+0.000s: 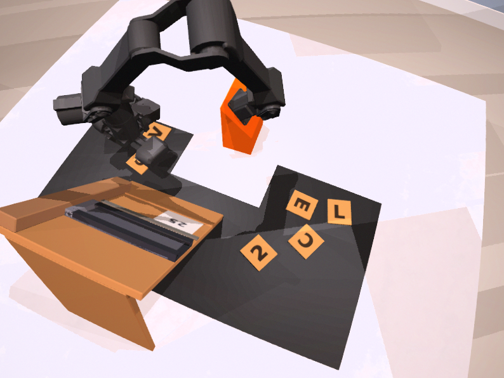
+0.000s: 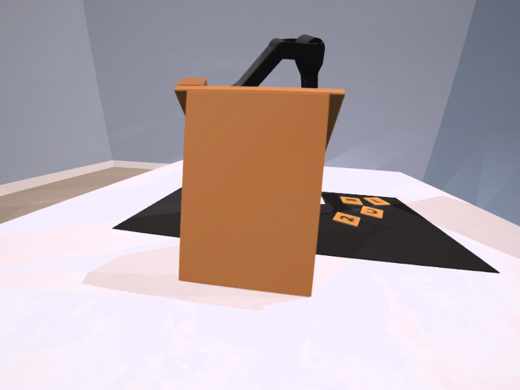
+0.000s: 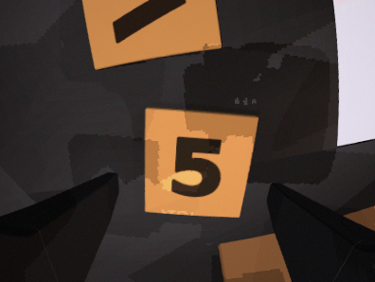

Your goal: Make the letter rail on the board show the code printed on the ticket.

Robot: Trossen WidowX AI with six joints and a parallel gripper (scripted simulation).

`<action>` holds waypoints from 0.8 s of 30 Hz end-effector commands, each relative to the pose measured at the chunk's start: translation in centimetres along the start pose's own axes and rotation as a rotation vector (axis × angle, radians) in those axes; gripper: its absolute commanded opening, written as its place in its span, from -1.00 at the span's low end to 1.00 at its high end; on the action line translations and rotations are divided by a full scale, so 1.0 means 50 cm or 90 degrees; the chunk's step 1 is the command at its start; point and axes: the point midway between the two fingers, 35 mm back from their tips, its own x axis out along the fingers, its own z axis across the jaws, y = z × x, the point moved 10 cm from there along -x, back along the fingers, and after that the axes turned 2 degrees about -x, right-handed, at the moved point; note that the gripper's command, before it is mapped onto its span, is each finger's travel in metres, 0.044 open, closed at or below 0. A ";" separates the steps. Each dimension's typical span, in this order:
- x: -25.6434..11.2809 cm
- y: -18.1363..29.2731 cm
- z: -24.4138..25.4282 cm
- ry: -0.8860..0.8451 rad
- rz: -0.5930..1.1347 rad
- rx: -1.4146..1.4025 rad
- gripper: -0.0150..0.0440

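The ticket (image 1: 194, 226) on the tilted board (image 1: 101, 254) (image 2: 251, 188) reads 25. The dark rail (image 1: 130, 231) beside it shows no tiles. My gripper (image 3: 194, 188) is open above the 5 tile (image 1: 134, 164) (image 3: 158, 201), which lies flat on the dark mat between and slightly beyond the fingertips in the wrist view. Nothing is held. In the top view the gripper partly hides this tile, and its fingertips cannot be made out. The 2 tile (image 1: 249, 248) (image 2: 346, 218) lies flat on the mat to the right of the board.
The V tile (image 1: 162, 136) (image 3: 175, 35) lies close to the 5. The E (image 1: 294, 206), L (image 1: 344, 203) and C (image 1: 313, 251) tiles lie near the 2. An orange block (image 1: 235, 140) stands behind the mat (image 1: 284, 312). The board's raised edge (image 1: 53, 207) is near the gripper.
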 end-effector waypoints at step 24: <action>0.022 -0.002 -0.004 0.002 0.000 0.003 0.66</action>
